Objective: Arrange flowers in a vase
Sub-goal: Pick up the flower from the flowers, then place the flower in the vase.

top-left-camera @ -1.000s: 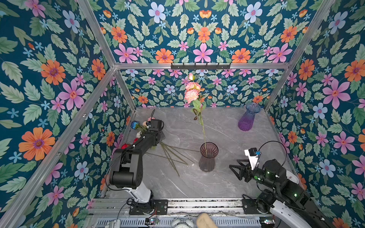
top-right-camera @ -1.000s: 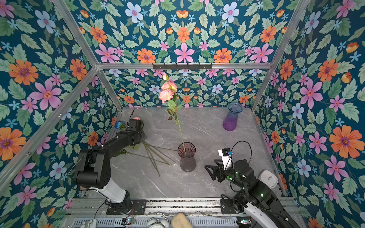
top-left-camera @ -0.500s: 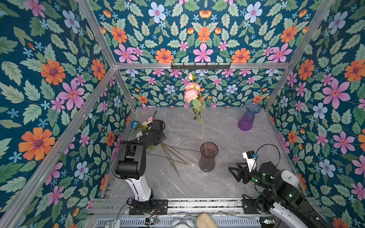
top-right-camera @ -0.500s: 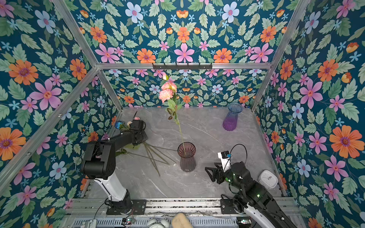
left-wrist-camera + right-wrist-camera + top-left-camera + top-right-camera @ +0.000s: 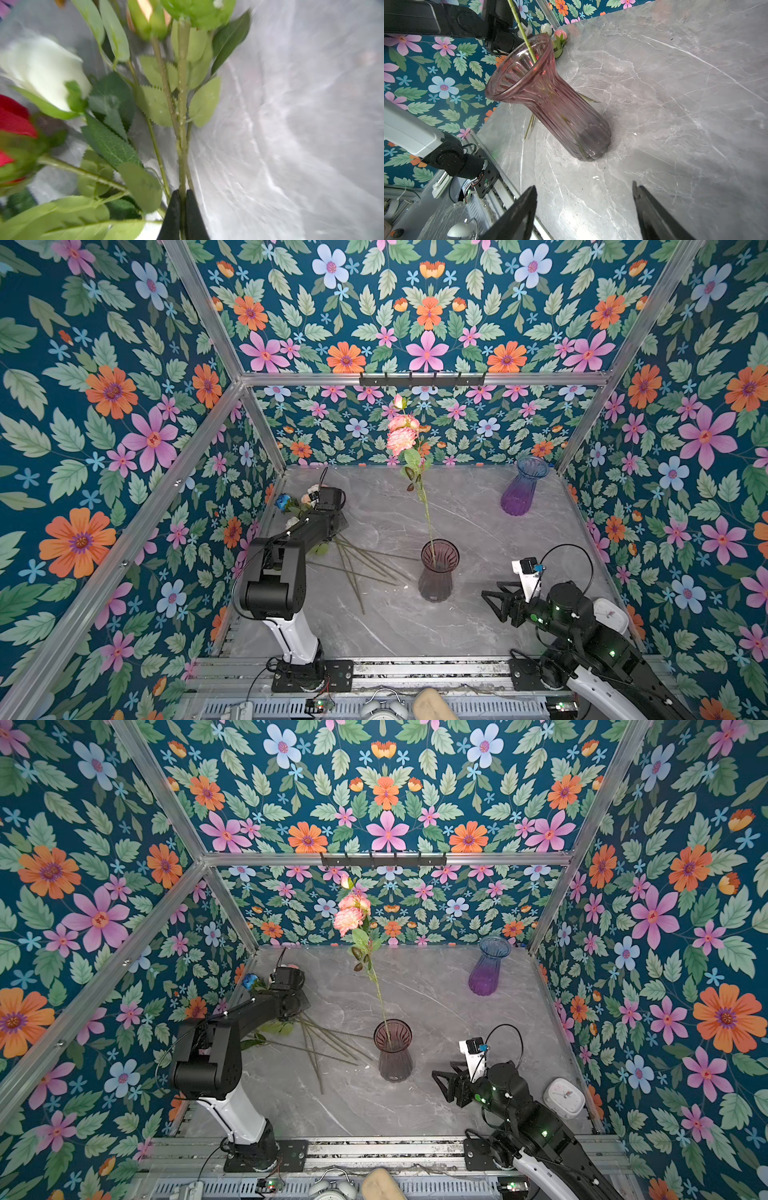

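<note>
Pinching green stem (image 5: 182,104), left claw (image 5: 182,192) closed; right claw (image 5: 583,186) spread, empty.

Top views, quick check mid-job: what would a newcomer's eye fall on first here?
The tall pink and peach artificial flower standing in the ribbed smoky-pink glass vase mid-scene stands out first. On the robot's left, the left gripper is shut on a thin green stem among loose roses lying there, while the right gripper hangs open near the front. An empty purple-and-blue glass vase stands in the far right corner.
</note>
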`<state>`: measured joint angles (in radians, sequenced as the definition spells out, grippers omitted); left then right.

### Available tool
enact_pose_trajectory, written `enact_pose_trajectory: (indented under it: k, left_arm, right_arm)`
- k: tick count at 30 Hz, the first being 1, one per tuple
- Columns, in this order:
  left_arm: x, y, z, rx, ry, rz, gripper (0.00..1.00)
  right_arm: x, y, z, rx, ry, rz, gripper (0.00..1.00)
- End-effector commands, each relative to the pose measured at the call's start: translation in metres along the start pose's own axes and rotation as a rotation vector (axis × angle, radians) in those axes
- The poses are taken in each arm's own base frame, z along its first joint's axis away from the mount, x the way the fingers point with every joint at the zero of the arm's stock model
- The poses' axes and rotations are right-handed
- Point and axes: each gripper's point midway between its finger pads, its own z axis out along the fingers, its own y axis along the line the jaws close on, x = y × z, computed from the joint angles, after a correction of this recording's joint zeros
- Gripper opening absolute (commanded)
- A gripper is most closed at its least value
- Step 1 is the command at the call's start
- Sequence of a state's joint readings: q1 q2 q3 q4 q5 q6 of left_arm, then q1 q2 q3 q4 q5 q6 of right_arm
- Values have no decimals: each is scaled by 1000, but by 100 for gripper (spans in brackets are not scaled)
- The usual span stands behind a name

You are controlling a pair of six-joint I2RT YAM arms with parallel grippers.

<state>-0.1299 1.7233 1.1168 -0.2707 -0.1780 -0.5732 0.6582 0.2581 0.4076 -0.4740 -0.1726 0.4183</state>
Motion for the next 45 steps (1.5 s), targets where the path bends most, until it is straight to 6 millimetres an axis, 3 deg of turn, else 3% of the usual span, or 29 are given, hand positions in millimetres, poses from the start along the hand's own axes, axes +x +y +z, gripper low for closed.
enact_pose_trajectory:
  k: [1,5,8,10,13,16,18,22,28,32,40,45]
  left_arm:
    - [-18,-5,-30,38,-38,4,0]
    - [-47,-19,-87,163,-124,-14,0]
    - [-69,-47,-149,409,-237,-2,0]
    - [-83,-72,-214,667,-367,17,0]
    - [-97,-89,-308,957,-523,13,0]
    - [-101,-100,-406,1277,-642,43,0]
    - [-96,-103,-456,1431,-698,66,0]
    - [-84,-108,-511,1543,-786,126,0]
    - [-63,-114,-559,1757,-901,184,0]
    - [-51,-128,-564,1889,-907,151,0]
    - [-11,-202,-555,1985,-762,246,0]
    - [14,-237,-528,1871,-713,369,0]
  right_arm:
    - [-6,1,0,4,-19,-1,75]
    - [-7,-1,0,17,-19,0,75]
    - [-8,-5,0,39,-26,5,75]
    - [-4,-13,3,70,-27,26,76]
    - [8,-26,14,113,-2,59,78]
    - [18,-33,24,135,35,92,76]
    - [16,-34,24,146,33,94,76]
    - [20,-39,28,161,40,108,76]
    - [21,-40,29,168,41,114,76]
    - [22,-41,29,168,41,115,76]
    - [22,-40,26,160,28,114,76]
    - [21,-39,25,156,22,113,76]
